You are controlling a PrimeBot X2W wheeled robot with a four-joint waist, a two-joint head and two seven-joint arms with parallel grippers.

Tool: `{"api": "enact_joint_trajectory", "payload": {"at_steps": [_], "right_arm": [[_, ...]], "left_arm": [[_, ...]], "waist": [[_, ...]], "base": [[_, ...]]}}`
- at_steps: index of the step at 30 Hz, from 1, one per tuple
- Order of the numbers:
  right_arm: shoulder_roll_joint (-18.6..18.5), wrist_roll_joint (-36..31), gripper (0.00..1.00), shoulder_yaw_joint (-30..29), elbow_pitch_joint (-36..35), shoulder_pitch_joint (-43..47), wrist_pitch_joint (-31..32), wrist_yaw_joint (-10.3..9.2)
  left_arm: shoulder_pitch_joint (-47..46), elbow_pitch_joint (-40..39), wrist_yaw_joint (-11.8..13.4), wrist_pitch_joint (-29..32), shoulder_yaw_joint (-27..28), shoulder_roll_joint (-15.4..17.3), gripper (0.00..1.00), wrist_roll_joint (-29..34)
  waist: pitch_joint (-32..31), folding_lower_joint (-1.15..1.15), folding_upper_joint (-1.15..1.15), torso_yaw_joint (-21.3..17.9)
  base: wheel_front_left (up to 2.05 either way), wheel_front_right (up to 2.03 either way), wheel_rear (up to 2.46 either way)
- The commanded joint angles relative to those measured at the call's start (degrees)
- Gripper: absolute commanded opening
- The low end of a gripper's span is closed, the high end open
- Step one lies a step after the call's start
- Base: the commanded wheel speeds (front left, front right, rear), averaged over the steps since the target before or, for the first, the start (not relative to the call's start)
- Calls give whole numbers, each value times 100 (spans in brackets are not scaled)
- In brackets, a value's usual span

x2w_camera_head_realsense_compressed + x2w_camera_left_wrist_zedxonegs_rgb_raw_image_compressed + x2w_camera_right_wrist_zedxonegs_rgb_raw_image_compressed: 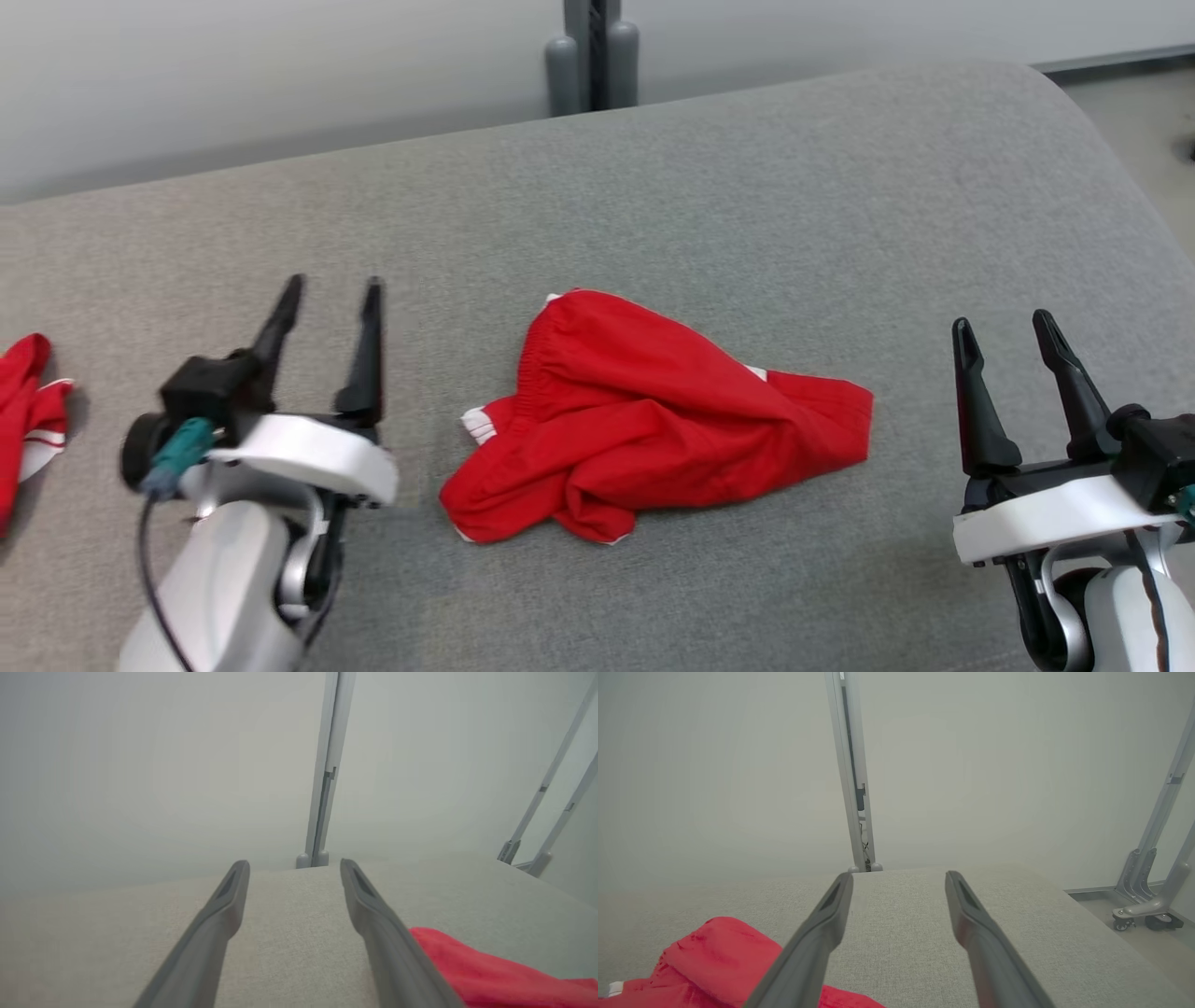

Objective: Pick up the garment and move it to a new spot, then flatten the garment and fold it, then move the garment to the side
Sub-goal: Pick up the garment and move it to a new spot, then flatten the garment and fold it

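While the garment [644, 420] is seen whole from the head camera, parts of it are caught by the wrist cameras. A red edge lies at the lower right of the left wrist view, and a rumpled red mound with a scrap of white trim lies at the lower left of the right wrist view.

The garment is laid crumpled on the grey padded bench [840, 187] and is gripped by nothing. Its long axis is set across the robot's front at a slight slant, from a bunched end at the robot's near left to a leg end pointed to the robot's right. The gathered waistband is turned to the robot's left, toward the left end effector.

The left end effector [335, 282] is held to the left of the garment, near it but apart, with its fingers spread and nothing between them. The right end effector [1002, 322] is held to the right of the garment, also clear of it, with its fingers likewise spread and empty. Both pairs of fingers are pointed toward the far edge.

Well to the left of the garment, a red-and-white cloth [28, 411] is cut by the head view's edge; it may be a second garment, though this cannot be settled. To the right of the garment, past the bench's end, a wheeled metal frame [1143, 905] on the floor [1157, 952] is added by the right wrist view.
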Motion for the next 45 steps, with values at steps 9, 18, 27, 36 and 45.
{"api": "enact_joint_trajectory", "payload": {"at_steps": [9, 18, 27, 36, 45], "right_arm": [[-25, -144, 100, 15, -17, 204, 145, 0], [-25, -223, 100, 51, -17, 538, 275, 0], [-25, -194, 100, 64, -185, 911, 434, 0], [-25, -157, 100, 52, -359, 1110, 546, 0], [-25, -121, 100, 44, -382, 1108, 551, 0]], "left_arm": [[860, -428, 360, -173, 766, 523, 100, -195], [1840, -1267, 635, -44, 762, 780, 100, 6], [2518, -1973, 909, 361, 584, 869, 100, 116], [2713, -2196, 1008, 581, 522, 926, 100, 99], [2710, -2232, 1037, 653, 511, 953, 100, 58]], "waist": [[-363, 0, 0, 434], [-788, 0, 0, 553], [-1106, 0, 0, 572], [-1175, 0, 0, 611], [-1159, 0, 0, 595]], "base": [[0, 0, 0], [0, 0, 0], [0, 0, 0], [0, 0, 0], [0, 0, 0]]}}
